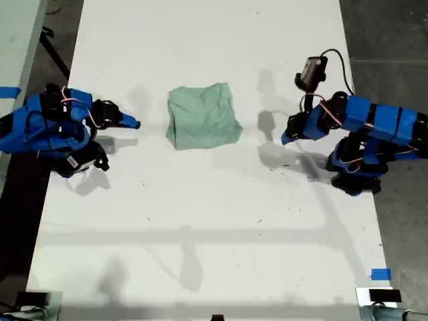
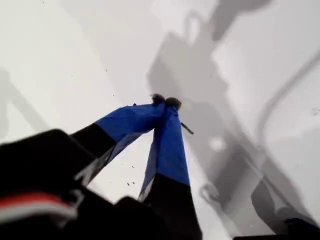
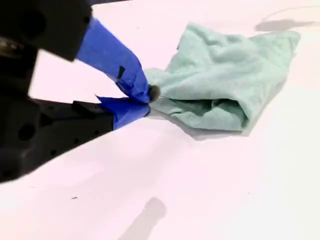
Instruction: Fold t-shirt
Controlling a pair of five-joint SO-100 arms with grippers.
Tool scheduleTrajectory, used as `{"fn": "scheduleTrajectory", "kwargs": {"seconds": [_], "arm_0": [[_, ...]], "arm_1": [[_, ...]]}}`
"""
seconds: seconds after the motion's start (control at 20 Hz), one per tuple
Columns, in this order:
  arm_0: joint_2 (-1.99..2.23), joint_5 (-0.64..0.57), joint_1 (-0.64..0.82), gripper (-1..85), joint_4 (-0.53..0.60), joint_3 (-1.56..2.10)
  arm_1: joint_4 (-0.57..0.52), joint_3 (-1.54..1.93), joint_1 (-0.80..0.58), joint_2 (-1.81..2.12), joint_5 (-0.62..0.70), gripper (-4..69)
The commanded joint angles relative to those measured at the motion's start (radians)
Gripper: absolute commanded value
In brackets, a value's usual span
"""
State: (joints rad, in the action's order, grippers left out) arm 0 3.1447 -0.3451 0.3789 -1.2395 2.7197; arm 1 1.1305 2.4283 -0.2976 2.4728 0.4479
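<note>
T-shirt [image 1: 203,115]: soft mint cloth, folded to a rumpled square, lay mid-tabletop [image 1: 214,221] in the exterior view. Tabletop: smooth, white, bare on all sides of the shirt. My first end effector [image 2: 166,101]: blue tips closed, empty, over bare surface. My second end effector [image 3: 148,101]: nearly closed, empty, beside the shirt's edge.

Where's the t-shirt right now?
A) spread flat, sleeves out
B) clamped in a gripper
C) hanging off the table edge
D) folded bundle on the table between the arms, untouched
D: the t-shirt lies bunched into a compact bundle on the table, with both grippers clear of it.
</note>
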Motion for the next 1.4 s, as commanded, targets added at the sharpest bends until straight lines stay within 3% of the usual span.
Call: {"fn": "scheduleTrajectory", "kwargs": {"seconds": [0.0, 0.1, 0.25, 0.5, 0.65, 0.85, 1.0, 1.35], "arm_0": [[0.281, 0.049, -0.014, 0.0, -0.063, 0.156], [0.278, 0.063, -0.034, 0.0, -0.044, 0.209], [0.278, 0.095, -0.081, 0.0, 0.021, 0.305], [0.278, 0.16, -0.054, 2.2, -0.123, 0.305], [0.278, 0.16, -0.069, 4.9, -0.12, 0.305], [0.278, 0.16, -0.049, 13.3, -0.124, 0.305], [0.278, 0.158, -0.08, 10.9, -0.124, 0.305], [0.278, 0.153, -0.104, 10.5, -0.124, 0.305]], "arm_1": [[-0.206, -0.028, 0.084, -0.032, -0.023, -1.1], [-0.295, -0.219, 0.106, -0.279, 0.029, -1.1], [-0.313, -0.703, 0.12, -0.727, 0.152, -1.1], [-0.138, -1.52, 0.109, -1.313, 0.285, -1.1], [-0.219, -1.554, 0.055, -1.411, 0.316, -1.1], [-0.434, -1.516, -0.078, -1.557, 0.339, -1.1], [-0.56, -1.586, -0.235, -1.681, 0.334, -1.1], [-0.526, -1.643, -0.39, -1.667, 0.377, -1.1]]}}
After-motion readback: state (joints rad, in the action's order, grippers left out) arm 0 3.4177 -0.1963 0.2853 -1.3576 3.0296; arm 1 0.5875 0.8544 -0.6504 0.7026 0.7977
